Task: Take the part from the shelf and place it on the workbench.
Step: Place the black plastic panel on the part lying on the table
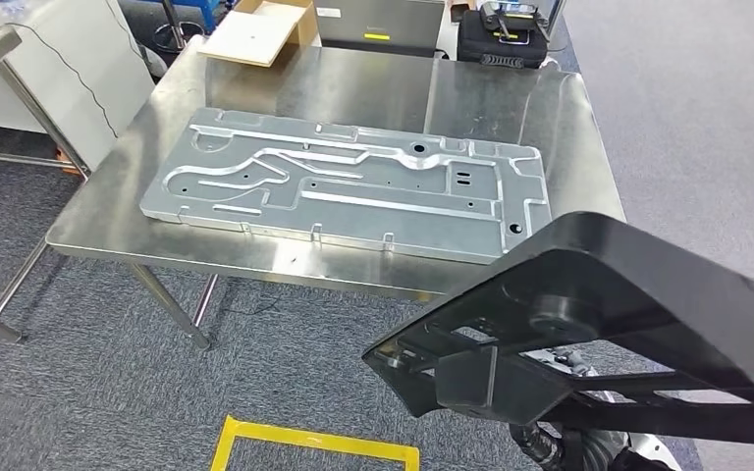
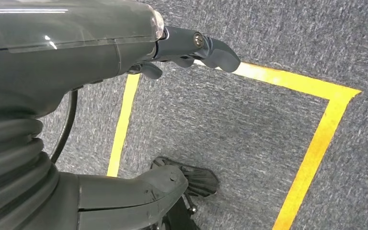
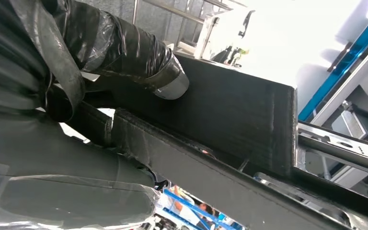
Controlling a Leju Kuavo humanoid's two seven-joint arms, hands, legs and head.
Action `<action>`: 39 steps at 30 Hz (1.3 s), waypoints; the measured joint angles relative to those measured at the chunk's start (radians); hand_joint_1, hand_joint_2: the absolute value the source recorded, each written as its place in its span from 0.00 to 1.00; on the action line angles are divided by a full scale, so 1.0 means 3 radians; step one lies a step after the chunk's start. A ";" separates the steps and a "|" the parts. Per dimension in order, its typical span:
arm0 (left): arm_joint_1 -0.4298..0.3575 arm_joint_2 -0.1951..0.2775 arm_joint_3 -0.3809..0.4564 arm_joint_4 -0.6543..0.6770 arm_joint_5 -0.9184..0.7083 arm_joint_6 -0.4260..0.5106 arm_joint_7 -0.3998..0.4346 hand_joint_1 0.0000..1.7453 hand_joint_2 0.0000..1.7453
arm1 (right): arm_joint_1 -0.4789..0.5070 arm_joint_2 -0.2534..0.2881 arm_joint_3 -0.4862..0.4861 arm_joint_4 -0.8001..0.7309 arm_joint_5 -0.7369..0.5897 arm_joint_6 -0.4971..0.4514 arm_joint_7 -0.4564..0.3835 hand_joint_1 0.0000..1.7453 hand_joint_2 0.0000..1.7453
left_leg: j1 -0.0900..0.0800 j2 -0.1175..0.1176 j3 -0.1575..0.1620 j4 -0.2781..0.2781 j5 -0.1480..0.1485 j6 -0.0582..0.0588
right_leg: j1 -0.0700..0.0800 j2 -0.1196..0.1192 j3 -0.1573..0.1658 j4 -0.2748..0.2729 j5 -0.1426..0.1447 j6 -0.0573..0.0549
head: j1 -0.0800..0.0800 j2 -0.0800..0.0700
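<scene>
The part is a large black moulded frame with ribs and cut-outs. It hangs low at the right of the head view, off the near right corner of the steel workbench and above the carpet. My right hand grips it: in the right wrist view the dark, film-wrapped fingers curl over the part's flat black edge. My left hand hangs over the floor with its fingers apart and holds nothing.
A big grey stamped metal plate covers part of the workbench. At its far edge stand a cardboard box and a black case. Yellow tape marks a rectangle on the grey carpet in front of the bench.
</scene>
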 joint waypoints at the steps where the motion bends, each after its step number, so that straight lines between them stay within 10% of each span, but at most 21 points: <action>1: 0.0001 0.0000 0.0000 0.0000 -0.0001 0.0000 0.0000 0.00 1.00 | 0.0001 0.0000 0.0003 0.0000 0.0000 -0.0001 0.0000 1.00 1.00 | 0.0000 0.0000 0.0002 0.0001 -0.0005 0.0001 | -0.0010 -0.0001 -0.0059 0.0094 0.0005 0.0006 | 0.0000 0.0000; 6: -0.0003 -0.0002 0.0001 0.0000 -0.0009 -0.0001 -0.0005 0.00 1.00 | -0.0005 0.0000 0.0013 0.0000 0.0002 -0.0013 -0.0001 1.00 1.00 | 0.0000 -0.0008 0.0054 -0.0010 -0.0038 -0.0035 | 0.0009 -0.0004 0.0334 -0.0804 0.0510 -0.0067 | -0.0001 0.0000; 11: -0.0010 0.0000 0.0001 0.0000 -0.0023 -0.0001 -0.0011 0.00 1.00 | -0.0002 0.0000 0.0014 -0.0007 0.0010 -0.0017 -0.0003 1.00 1.00 | 0.0004 -0.0002 0.0088 -0.0007 -0.0085 -0.0122 | 0.0026 -0.0004 0.0452 -0.1018 0.0524 -0.0148 | -0.0001 0.0000; 15: -0.0005 0.0008 0.0002 0.0000 -0.0030 -0.0001 -0.0018 0.00 1.00 | 0.0002 -0.0001 0.0015 -0.0008 0.0013 -0.0019 -0.0002 1.00 1.00 | -0.0005 -0.0004 -0.0332 0.0807 -0.0433 -0.0132 | 0.0020 -0.0014 0.0526 -0.1064 0.0512 -0.0185 | -0.0004 0.0000; 17: 0.0005 0.0010 0.0002 0.0000 -0.0031 -0.0001 -0.0019 0.00 1.00 | 0.0008 -0.0001 0.0015 -0.0007 0.0013 -0.0019 -0.0002 1.00 1.00 | -0.0005 -0.0003 -0.0451 0.0954 -0.0387 -0.0142 | 0.0026 -0.0010 0.0562 -0.1059 0.0478 -0.0185 | -0.0004 0.0000; 21: 0.0004 0.0016 0.0003 0.0000 -0.0031 -0.0001 -0.0019 0.00 1.00 | 0.0011 -0.0001 0.0015 -0.0007 0.0011 -0.0019 -0.0001 1.00 1.00 | 0.0005 -0.0002 -0.0123 0.0152 0.0062 -0.0140 | 0.0027 0.0003 0.0678 -0.1046 0.0362 -0.0128 | -0.0003 0.0000; 24: -0.0002 0.0017 0.0003 0.0000 -0.0035 -0.0001 -0.0020 0.00 1.00 | 0.0011 0.0000 0.0015 -0.0009 0.0010 -0.0019 -0.0003 1.00 1.00 | 0.0007 -0.0014 -0.0049 -0.0008 0.0057 -0.0081 | 0.0039 0.0016 0.0704 -0.1031 0.0311 -0.0091 | -0.0001 0.0000; 27: -0.0001 0.0015 0.0003 0.0000 -0.0040 -0.0001 -0.0021 0.00 1.00 | 0.0008 -0.0002 0.0015 -0.0014 0.0008 -0.0022 -0.0004 1.00 1.00 | 0.0005 -0.0016 -0.0016 -0.0009 0.0031 -0.0029 | 0.0019 0.0011 0.0619 -0.0818 0.0216 -0.0040 | -0.0001 0.0000; 31: 0.0002 0.0016 0.0003 0.0000 -0.0041 -0.0001 -0.0022 0.00 1.00 | 0.0013 -0.0003 0.0015 -0.0018 0.0006 -0.0025 -0.0004 1.00 1.00 | -0.0014 -0.0015 0.0028 -0.0003 -0.0029 -0.0004 | 0.0000 0.0001 0.0072 0.0001 -0.0078 0.0000 | -0.0001 0.0000; 33: 0.0006 0.0017 0.0004 0.0000 -0.0043 -0.0001 -0.0022 0.00 1.00 | 0.0014 -0.0003 0.0015 -0.0018 0.0006 -0.0028 -0.0004 1.00 1.00 | -0.0033 -0.0018 0.0098 -0.0006 -0.0076 -0.0004 | 0.0018 -0.0001 -0.0010 -0.0044 0.0084 -0.0043 | -0.0001 0.0000; 36: 0.0006 0.0015 0.0004 0.0000 -0.0058 -0.0001 -0.0022 0.00 1.00 | 0.0013 -0.0003 0.0015 -0.0018 0.0010 -0.0030 -0.0004 1.00 1.00 | -0.0058 -0.0023 0.0221 -0.0053 -0.0134 -0.0003 | 0.0086 -0.0001 0.0159 -0.0639 0.0544 -0.0196 | -0.0001 0.0000; 39: 0.0008 0.0009 0.0004 0.0000 -0.0061 -0.0001 -0.0022 0.00 1.00 | 0.0012 -0.0003 0.0015 -0.0018 0.0011 -0.0031 -0.0005 1.00 1.00 | -0.0053 -0.0024 0.0238 -0.0077 -0.0143 -0.0001 | 0.0115 -0.0004 0.0207 -0.0798 0.0659 -0.0253 | -0.0001 0.0000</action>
